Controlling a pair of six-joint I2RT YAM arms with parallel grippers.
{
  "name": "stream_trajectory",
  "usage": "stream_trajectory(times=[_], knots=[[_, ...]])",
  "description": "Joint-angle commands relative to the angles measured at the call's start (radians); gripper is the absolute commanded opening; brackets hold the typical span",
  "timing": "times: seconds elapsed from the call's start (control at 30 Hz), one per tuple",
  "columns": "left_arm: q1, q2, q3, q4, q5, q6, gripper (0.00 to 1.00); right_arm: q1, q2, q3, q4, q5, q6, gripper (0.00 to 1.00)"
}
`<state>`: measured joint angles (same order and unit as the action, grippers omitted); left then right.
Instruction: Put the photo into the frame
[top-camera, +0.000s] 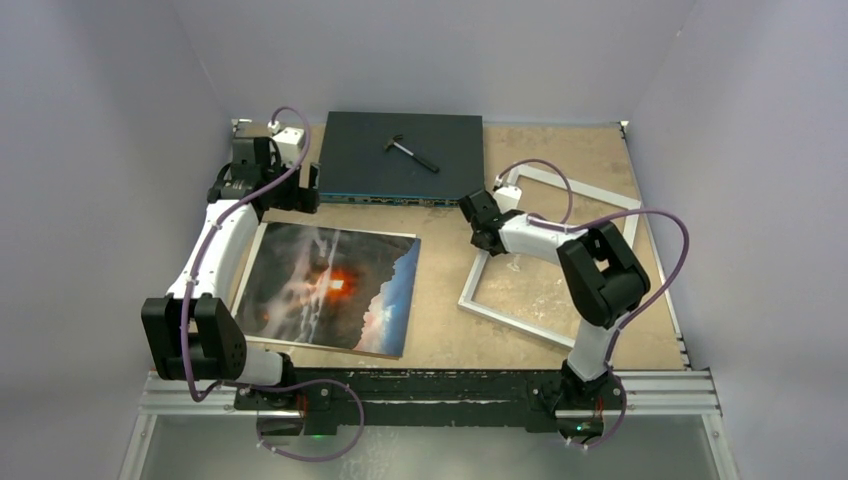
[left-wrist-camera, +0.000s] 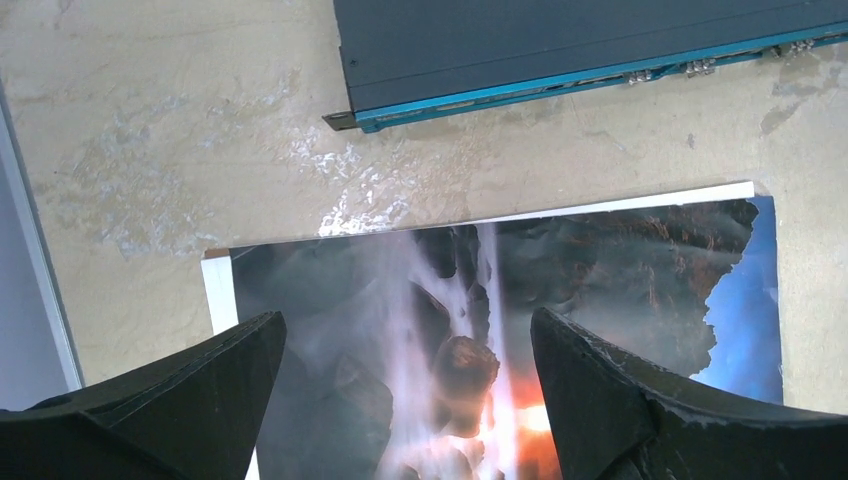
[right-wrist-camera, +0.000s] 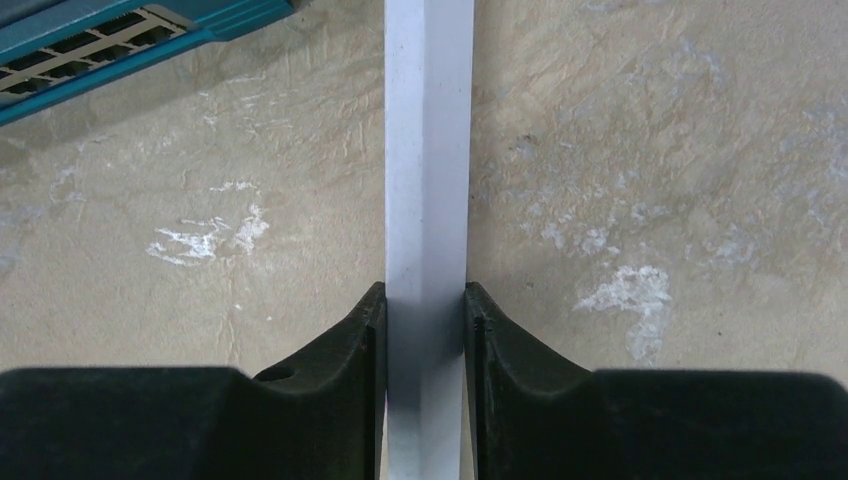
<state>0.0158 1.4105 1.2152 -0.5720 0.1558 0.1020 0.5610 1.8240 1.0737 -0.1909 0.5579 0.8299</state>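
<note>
Bench (top-camera: 445, 300): a worn tan board that carries everything here.
Photo: the large glossy print of dark clouds with an orange-red glow at its centre (top-camera: 330, 290) lies flat on the left half of the bench, slightly askew. Its blue edge is turned toward the right side. A thin white margin shows along its far edge in the left wrist view.
Frame: the large rectangular picture frame with a thin white border (top-camera: 515, 323) sits on the right half of the bench, turned at an angle. The bench shows through its opening. Whether glass is in it cannot be told.
Photo and frame: well apart, with bare bench between them; the photo is outside the frame.
Left fingers (left-wrist-camera: 200, 400): spread wide and released, holding nothing. They hang over the far part of the photo, near its far-left corner. They do not touch the print.
Right fingers (right-wrist-camera: 340, 380): clenched on the frame's white left rail, one pressed against each side of it, about midway along it. Whether the rail is raised off the bench cannot be told.
Box: a dark flat network switch with a teal front edge (top-camera: 360, 160) lies along the far side of the bench, beyond the photo and just left of the frame's far corner.
Tool: a small hammer with a dark head and pale shaft (top-camera: 412, 153) lies on top of the box.
</note>
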Motion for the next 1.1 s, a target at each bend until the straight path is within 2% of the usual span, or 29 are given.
stream_trajectory(times=[0.0, 0.33, 0.53, 0.67, 0.83, 1.07], knots=[[0.006, -0.023, 0.005, -0.008, 0.059, 0.033, 0.91, 0.001, -0.111, -0.011, -0.053, 0.042, 0.055, 0.01], [-0.009, -0.003, -0.001, -0.021, 0.183, 0.012, 0.91, -0.002, -0.353, 0.145, -0.209, 0.079, -0.010, 0.00], [-0.028, 0.006, -0.024, -0.009, 0.343, -0.078, 0.94, -0.004, -0.433, 0.336, -0.233, -0.081, -0.066, 0.00], [-0.039, 0.032, 0.000, -0.013, 0.407, -0.118, 0.99, -0.006, -0.471, 0.456, -0.244, -0.175, -0.068, 0.00], [-0.054, 0.043, -0.011, 0.049, 0.492, -0.202, 1.00, -0.005, -0.493, 0.584, -0.232, -0.271, -0.055, 0.00], [-0.185, 0.085, -0.067, 0.158, 0.543, -0.304, 1.00, -0.005, -0.488, 0.725, -0.190, -0.388, -0.027, 0.00]])
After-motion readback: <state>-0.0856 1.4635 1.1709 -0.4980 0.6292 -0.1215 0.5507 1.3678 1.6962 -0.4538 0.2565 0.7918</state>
